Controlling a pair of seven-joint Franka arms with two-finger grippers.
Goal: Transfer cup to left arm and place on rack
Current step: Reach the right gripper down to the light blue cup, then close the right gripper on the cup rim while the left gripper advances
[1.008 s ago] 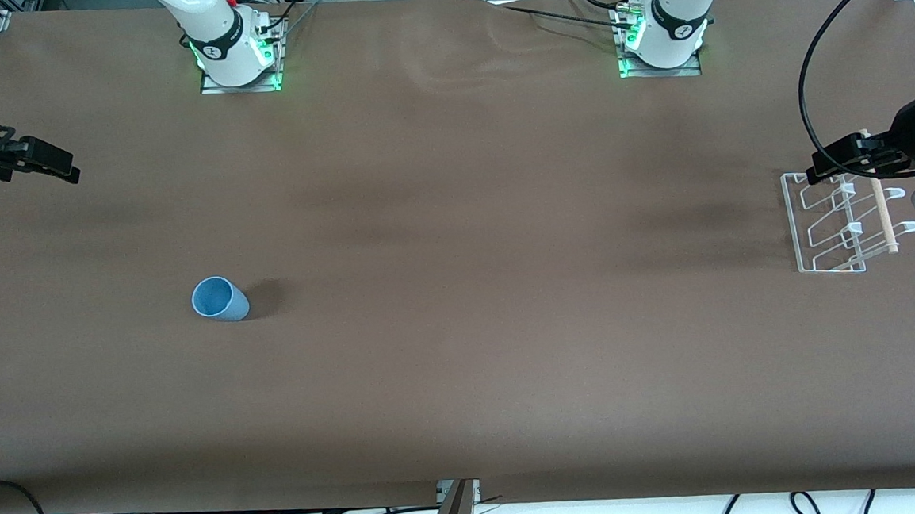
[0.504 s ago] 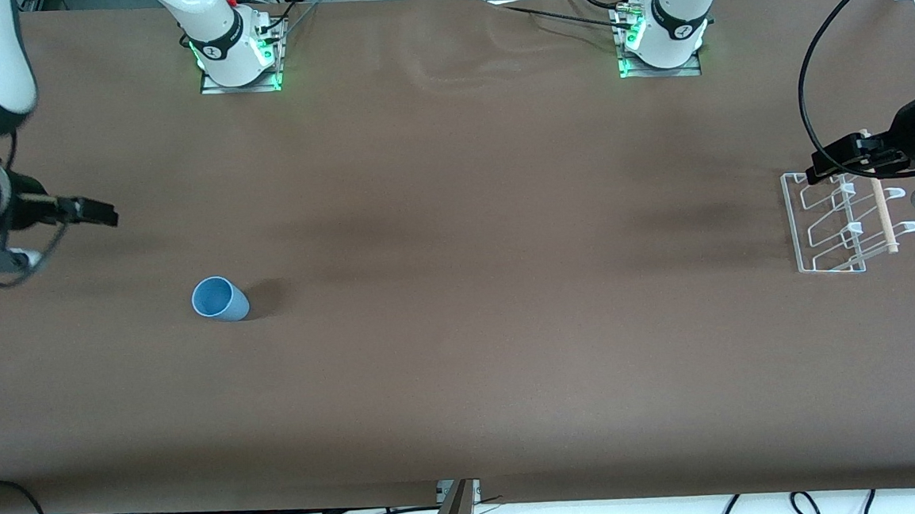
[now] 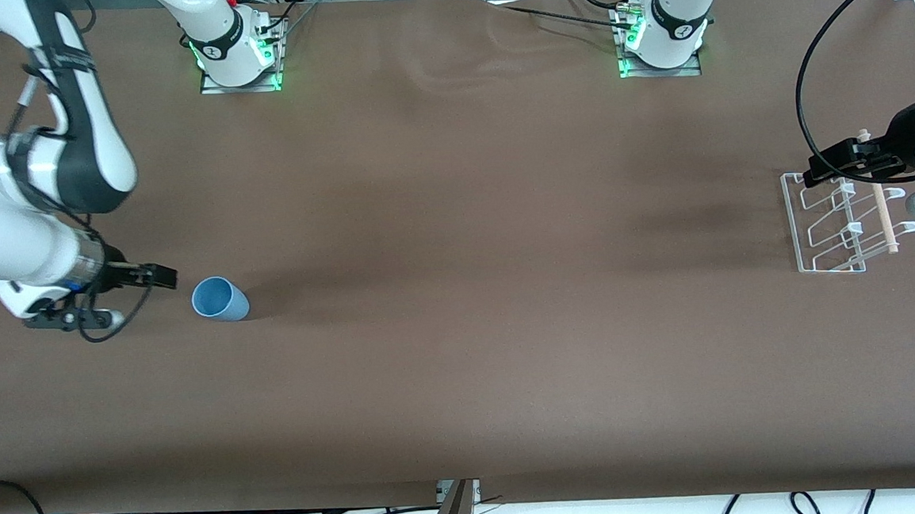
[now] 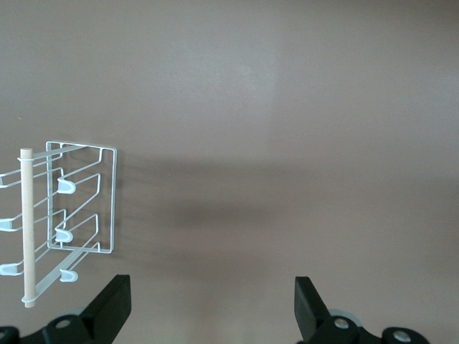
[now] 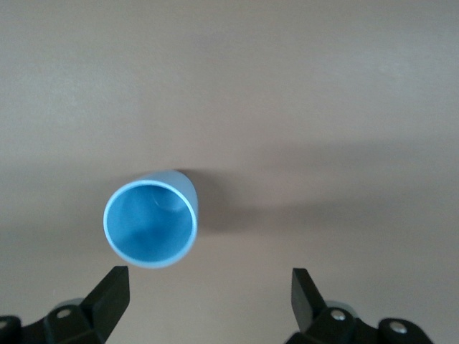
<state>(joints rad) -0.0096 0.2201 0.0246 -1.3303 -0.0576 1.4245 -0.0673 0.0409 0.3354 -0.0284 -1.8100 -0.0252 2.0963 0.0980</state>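
Cup [image 3: 219, 298]: light blue, upright on the brown table [image 3: 462, 328], mouth open upward, toward the right arm's end. Empty inside as seen in the right wrist view [image 5: 150, 218]. No print or label readable on it.

Right gripper [image 3: 158, 277]: high over the table just beside the cup, on the side toward the right arm's end of the table, not touching it. Fingers [image 5: 107, 294] spread wide apart with nothing between them; in the right wrist view the cup sits ahead of the fingertips, closer to one finger than the other.

Rack [image 3: 837, 222]: white wire, with looped prongs, white pegs and one pale wooden rod [image 3: 879, 207], standing at the left arm's end of the table, well apart from the cup. Nothing hangs on it. Also seen in the left wrist view [image 4: 68, 215].

Left gripper [image 3: 837, 158]: hangs over the rack's edge that lies farther from the front camera. Fingers [image 4: 111, 304] wide apart, empty. The left arm waits.

Writing: each arm base [image 3: 678, 29] carries a small round mark on its black band; the text beside it is too small to read. Green lights glow at both bases. Black cables [image 3: 811, 68] loop near the left arm.
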